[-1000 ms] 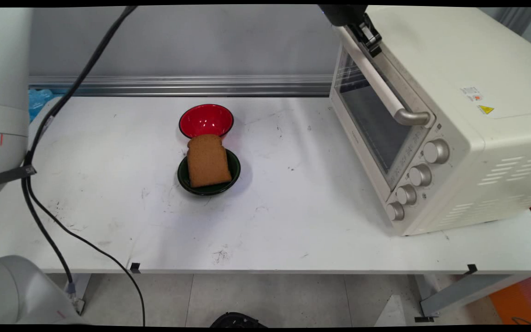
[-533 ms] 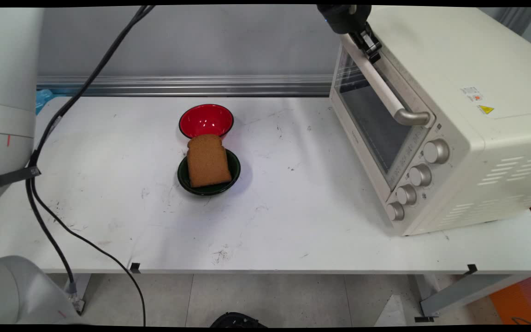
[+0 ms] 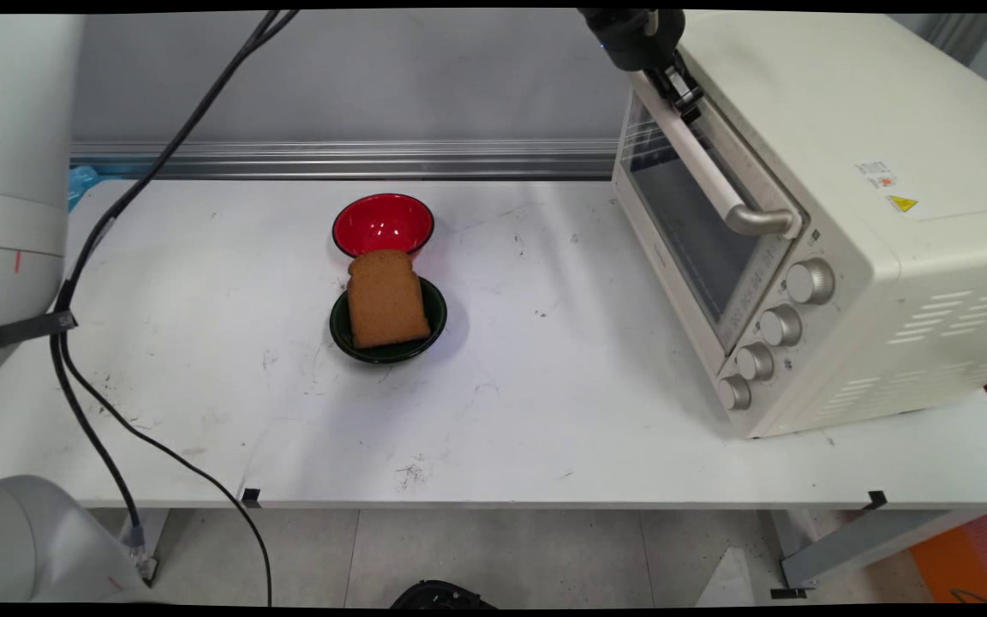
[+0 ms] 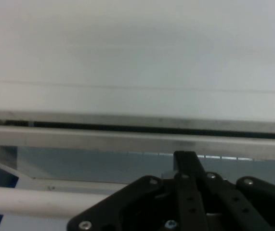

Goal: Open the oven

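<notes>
My black gripper (image 3: 684, 90) is at the top edge of the main view, at the far end of the cream toaster oven's (image 3: 853, 128) door handle (image 3: 712, 171). It looks shut on that handle. In the hand view the white handle bar (image 4: 31, 201) runs in from the left and disappears behind the gripper (image 4: 188, 166) linkage. Above it a thin dark gap shows along the top edge of the oven door (image 4: 127, 137), so the door stands slightly ajar. The glass door (image 3: 690, 227) faces left towards the table's middle.
A slice of brown bread (image 3: 386, 298) lies on a dark green bowl (image 3: 435, 321) mid-table. Just behind it, touching, is a red bowl (image 3: 382, 223). Black cables (image 3: 82, 411) hang at the left. The oven's knobs (image 3: 780, 326) face the near side.
The gripper has come down a little and shifted left at the handle's far end. The door's top edge and handle have tipped slightly out from the oven.
</notes>
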You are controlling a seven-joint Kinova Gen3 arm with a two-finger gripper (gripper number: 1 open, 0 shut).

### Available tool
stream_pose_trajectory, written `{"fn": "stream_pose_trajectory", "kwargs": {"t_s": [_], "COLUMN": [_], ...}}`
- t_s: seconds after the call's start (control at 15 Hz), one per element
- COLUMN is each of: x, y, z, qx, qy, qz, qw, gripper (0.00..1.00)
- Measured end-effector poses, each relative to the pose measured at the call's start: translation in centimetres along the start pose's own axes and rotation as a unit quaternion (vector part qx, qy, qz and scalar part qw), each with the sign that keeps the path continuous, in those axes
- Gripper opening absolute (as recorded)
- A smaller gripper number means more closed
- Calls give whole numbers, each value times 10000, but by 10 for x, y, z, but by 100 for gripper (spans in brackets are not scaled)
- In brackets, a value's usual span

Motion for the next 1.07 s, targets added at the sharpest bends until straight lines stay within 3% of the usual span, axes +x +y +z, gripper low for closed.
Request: {"fn": "stream_pose_trajectory", "kwargs": {"t_s": [1.07], "x": [-41], "y": [-6], "z": [-14], "qx": [-31], "qy": [-461], "qz": [102], "qw": [9989], "gripper": [0]}}
